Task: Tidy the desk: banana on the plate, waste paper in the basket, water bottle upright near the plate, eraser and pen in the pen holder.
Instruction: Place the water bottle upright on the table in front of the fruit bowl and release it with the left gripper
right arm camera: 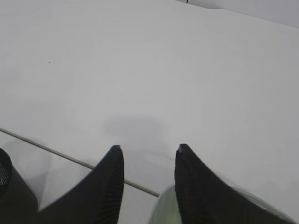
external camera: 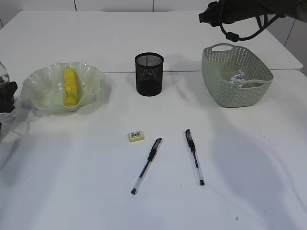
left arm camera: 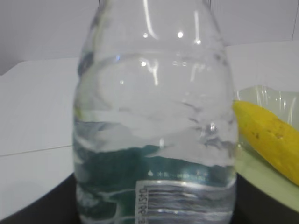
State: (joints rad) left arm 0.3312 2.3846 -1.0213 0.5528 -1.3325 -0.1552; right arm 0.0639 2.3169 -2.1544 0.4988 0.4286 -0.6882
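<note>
The large plain white desk spreads under both my arms. My right pincer hangs high above its far right part, and its two black ribbed fingers stand apart with only bare table between them; it holds nothing. Just below this pincer and a little toward me sits the sage green oval plastic basket with perforated sides, and the crumpled white waste paper lies inside it. In the right wrist view I see the rim of this basket under the fingertips.

My left pincer is at the far left edge of the exterior view, only partly visible. The small clear plastic water bottle with a dark green label fills the left wrist view, upright and directly in front of the camera. The fingers show at the bottom there, one on each side of the bottle, so the bottle seems to be held.

Just to the right of the left pincer stands the translucent pale green glass plate with a wavy rim. The long yellow banana lies in it.

Between my two pincers, but nearer to the right one, stands the black wire-mesh cylindrical pen holder. Closer to me lie two clear pens with dark caps, the left pen and the right pen, well apart from both pincers. Beside the left pen rests the tiny pale yellow eraser.
</note>
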